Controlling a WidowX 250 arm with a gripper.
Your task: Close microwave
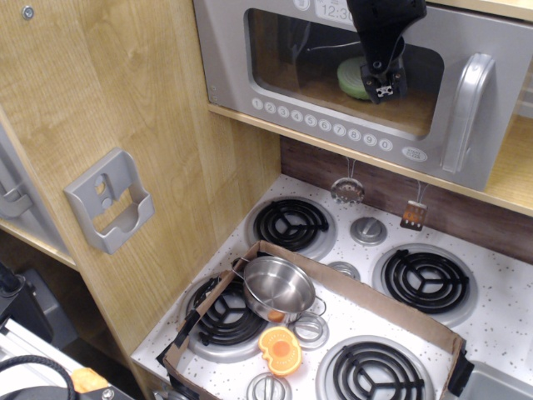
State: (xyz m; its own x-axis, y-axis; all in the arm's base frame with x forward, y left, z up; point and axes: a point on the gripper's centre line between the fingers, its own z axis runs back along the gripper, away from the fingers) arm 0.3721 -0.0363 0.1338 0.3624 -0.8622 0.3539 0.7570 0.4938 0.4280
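The toy microwave [241, 79] sits at the top, its wide grey door lying flat across the front. Through the clear window I see a wood-lined cavity with a green round object [351, 77] inside. A row of round number buttons [321, 127] runs along the door's lower edge, and the chunky vertical handle [462, 112] is at its right. My black gripper [386, 85] hangs in front of the window's upper right part, fingers close together, holding nothing that I can see. I cannot tell whether it touches the door.
A small grey bracket [110, 200] is fixed to the wooden side wall at left. Below is a toy stove [500, 292] with several coil burners. A cardboard tray [379, 304] on it holds a steel pot [279, 287] and an orange toy [280, 350].
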